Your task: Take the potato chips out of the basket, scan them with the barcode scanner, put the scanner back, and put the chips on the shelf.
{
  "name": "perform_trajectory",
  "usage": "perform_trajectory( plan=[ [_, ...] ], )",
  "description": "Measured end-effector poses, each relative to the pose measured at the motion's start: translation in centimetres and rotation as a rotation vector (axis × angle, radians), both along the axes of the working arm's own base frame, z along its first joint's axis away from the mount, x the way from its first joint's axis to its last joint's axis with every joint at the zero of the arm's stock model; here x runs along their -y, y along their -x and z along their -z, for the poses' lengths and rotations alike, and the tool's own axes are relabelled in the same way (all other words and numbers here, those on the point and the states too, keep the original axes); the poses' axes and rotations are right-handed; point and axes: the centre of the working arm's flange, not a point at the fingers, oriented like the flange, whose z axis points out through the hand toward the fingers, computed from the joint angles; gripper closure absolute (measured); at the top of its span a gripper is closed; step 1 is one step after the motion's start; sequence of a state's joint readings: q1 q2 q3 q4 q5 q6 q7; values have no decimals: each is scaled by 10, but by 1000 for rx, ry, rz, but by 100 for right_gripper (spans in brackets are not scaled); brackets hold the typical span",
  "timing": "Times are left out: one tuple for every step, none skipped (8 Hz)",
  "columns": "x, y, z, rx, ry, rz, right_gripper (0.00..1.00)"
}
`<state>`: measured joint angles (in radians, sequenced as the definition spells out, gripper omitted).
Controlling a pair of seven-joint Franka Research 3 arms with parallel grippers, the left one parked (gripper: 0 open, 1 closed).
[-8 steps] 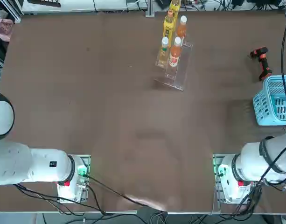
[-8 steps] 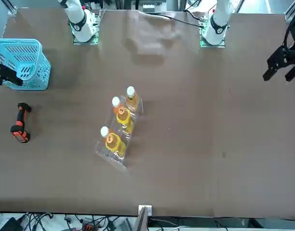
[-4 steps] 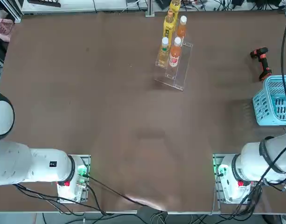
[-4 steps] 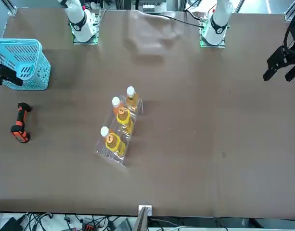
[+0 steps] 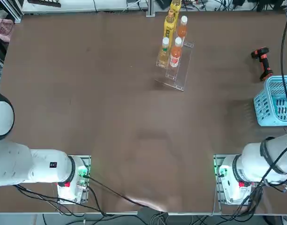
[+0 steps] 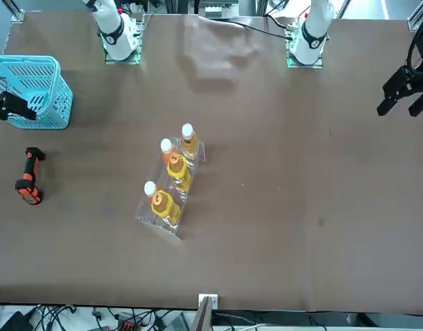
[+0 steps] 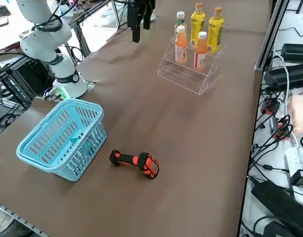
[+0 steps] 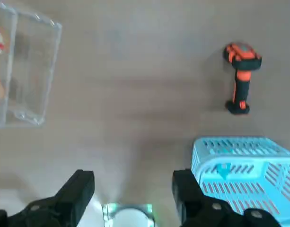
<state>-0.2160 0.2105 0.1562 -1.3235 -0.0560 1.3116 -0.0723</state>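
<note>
The light blue basket (image 8: 244,143) (image 7: 57,133) (image 6: 32,69) stands near the table's right edge. A teal packet, the potato chips (image 8: 224,169), shows inside it. The black and orange barcode scanner (image 8: 240,78) (image 7: 135,162) (image 5: 262,61) lies on the table just beyond the basket. The clear shelf (image 7: 186,74) (image 5: 178,70) stands at mid-table far side. My right gripper (image 8: 132,191) (image 6: 7,107) hangs high beside the basket, away from my base, open and empty, touching nothing.
Several orange and yellow drink bottles (image 7: 200,34) fill the shelf's upper tiers, while its lowest tier (image 8: 21,71) is bare. Brown tabletop (image 5: 110,103) stretches between the shelf and the arm bases. Cables and power strips (image 7: 284,148) lie off the table's far edge.
In the front view my right gripper has barely moved beside the basket. The basket, scanner and shelf have not moved.
</note>
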Motion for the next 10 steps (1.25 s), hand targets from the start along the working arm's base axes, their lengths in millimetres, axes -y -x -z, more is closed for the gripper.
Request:
perform_trajectory(
  plan=[
    [9, 4, 14, -43, 11, 11, 0],
    [28, 10, 28, -71, 15, 38, 0],
    [52, 18, 40, -65, 14, 52, 0],
    [74, 32, 52, -30, 17, 54, 0],
    [90, 56, 66, 9, 26, 47, 0],
    [104, 87, 81, 49, 39, 28, 0],
    [116, 121, 95, 78, 51, 9, 0],
    [129, 154, 108, 91, 56, -10, 0],
    [144, 176, 115, 102, 55, -27, 0],
    [160, 190, 119, 116, 51, -35, 0]
  ],
)
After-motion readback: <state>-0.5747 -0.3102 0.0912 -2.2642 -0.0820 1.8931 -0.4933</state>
